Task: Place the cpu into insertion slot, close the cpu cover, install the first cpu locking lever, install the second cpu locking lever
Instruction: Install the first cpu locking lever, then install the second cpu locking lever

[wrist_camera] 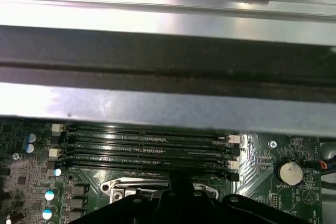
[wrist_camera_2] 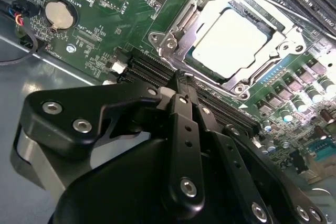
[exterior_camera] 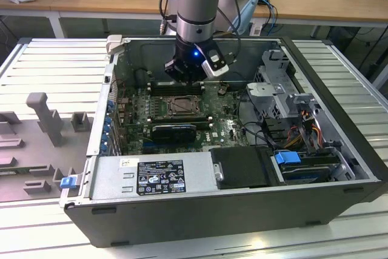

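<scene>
cpu (wrist_camera_2: pixel 227 43) seated in insertion slot (wrist_camera_2: pixel 195 23), cpu cover (wrist_camera_2: pixel 294 38) down around it. gripper (wrist_camera_2: pixel 185 80) closed, empty, just beside socket. likely step: lever installation; demands precise fingertip alignment.

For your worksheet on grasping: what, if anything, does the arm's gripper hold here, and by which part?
Nothing: the black gripper has its fingers closed together, empty. The pale silvery square cpu already lies in its socket.
</scene>
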